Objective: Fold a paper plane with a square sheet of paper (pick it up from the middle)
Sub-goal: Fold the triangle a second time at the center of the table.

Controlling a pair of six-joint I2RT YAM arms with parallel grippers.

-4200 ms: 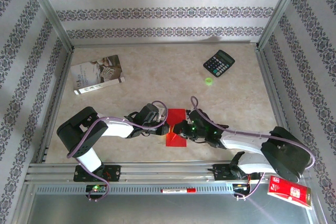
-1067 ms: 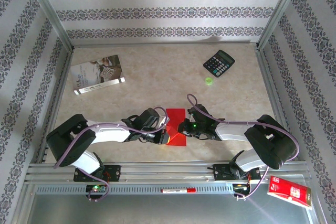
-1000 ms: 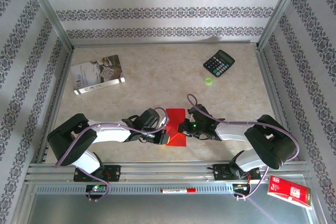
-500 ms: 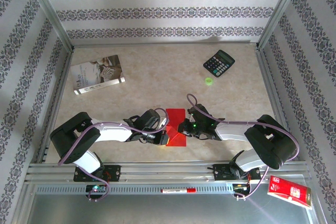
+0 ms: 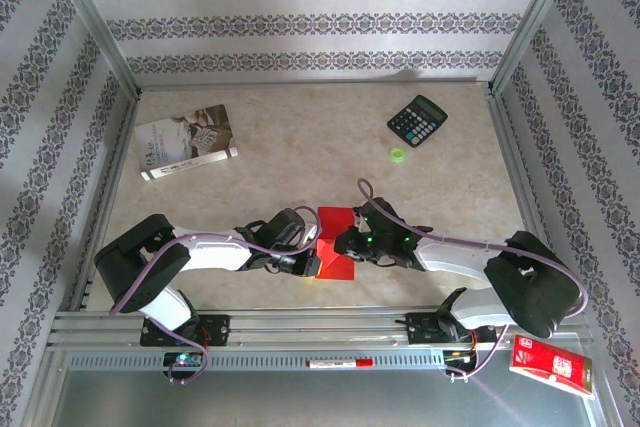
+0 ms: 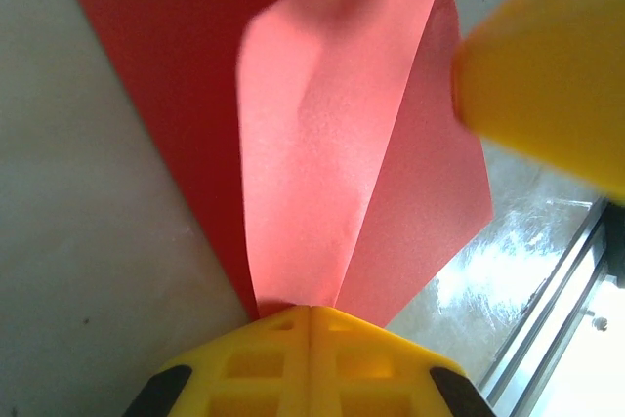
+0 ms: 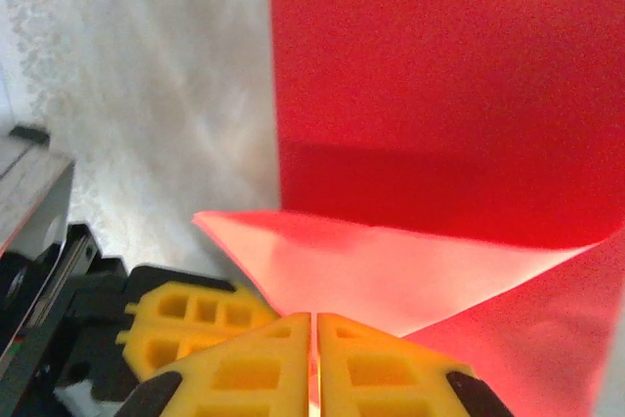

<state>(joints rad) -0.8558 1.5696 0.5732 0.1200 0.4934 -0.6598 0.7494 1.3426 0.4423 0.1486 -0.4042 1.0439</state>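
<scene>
The square sheet of paper [image 5: 336,267], bright red and partly folded, lies on the table's near middle between the two grippers. My left gripper [image 5: 313,263] is shut on its near left corner. In the left wrist view a raised flap of the paper [image 6: 312,144] runs into the closed yellow jaws of the left gripper [image 6: 311,312]. My right gripper [image 5: 343,243] is closing on a lifted fold from the right. In the right wrist view the paper [image 7: 439,95] bends up into the right gripper [image 7: 314,319], whose jaws stand almost together. The left gripper's yellow fingers [image 7: 186,317] sit just beside it.
A black calculator [image 5: 416,121] and a small green ring [image 5: 398,154] lie at the back right. A grey-white booklet [image 5: 185,141] lies at the back left. A glossy red packet [image 5: 552,363] sits beyond the near rail at the right. Metal frame rails border the table.
The right arm's elbow has swung out to the right and its gripper has sunk slightly towards the paper. The left arm has barely moved.
</scene>
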